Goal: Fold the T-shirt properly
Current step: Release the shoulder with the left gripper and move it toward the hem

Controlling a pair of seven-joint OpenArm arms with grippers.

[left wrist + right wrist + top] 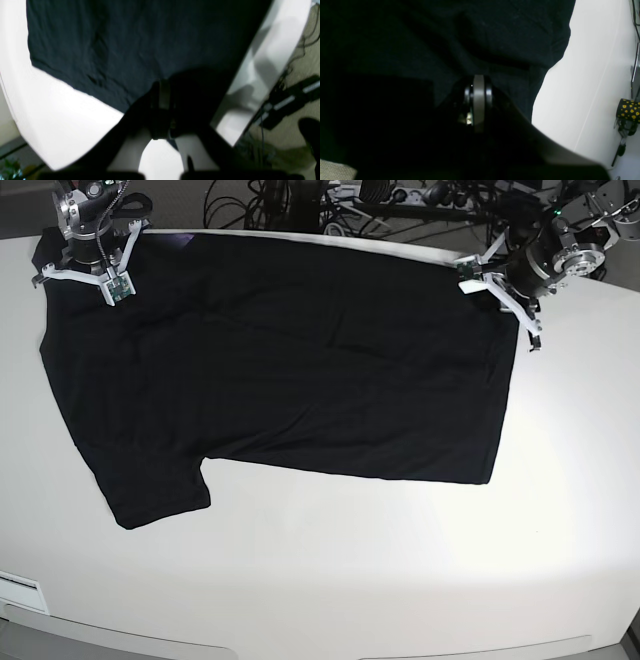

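Nearest me the white table (330, 580) lies bare, and past it the T-shirt (300, 370) is spread flat, plain black face up, one sleeve (150, 490) hanging toward the near left. At the far left corner of the cloth my right gripper (88, 268) is clamped shut, pinching the T-shirt's edge. At the far right corner my left gripper (505, 292) is likewise closed on the hem. Beyond the far edge, cables (300, 205) lie tangled.
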